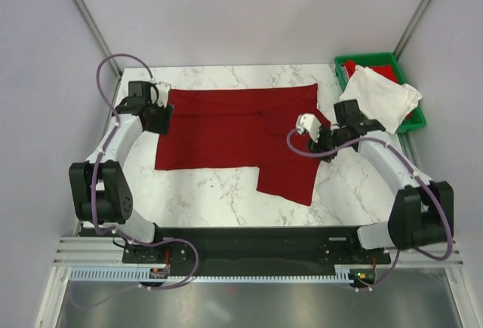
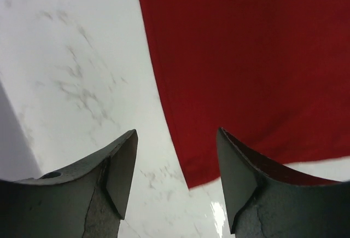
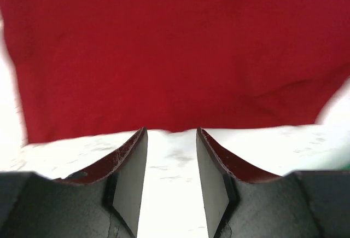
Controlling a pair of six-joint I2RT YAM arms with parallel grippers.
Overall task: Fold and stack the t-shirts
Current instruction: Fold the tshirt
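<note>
The left gripper (image 2: 176, 134) stands wide open with nothing between its fingers. The red shirt (image 1: 226, 128) lies flat on the table (image 1: 211, 196), one corner of it under the gap between those fingers and the rest spreading away to that gripper's right. The right gripper (image 3: 171, 131) is parted less widely and is also empty, its fingertips just short of the shirt's edge, which runs across in front of it. The white shirt (image 1: 385, 94) lies crumpled in the bin (image 1: 341, 65), beyond the right gripper and to its right.
</note>
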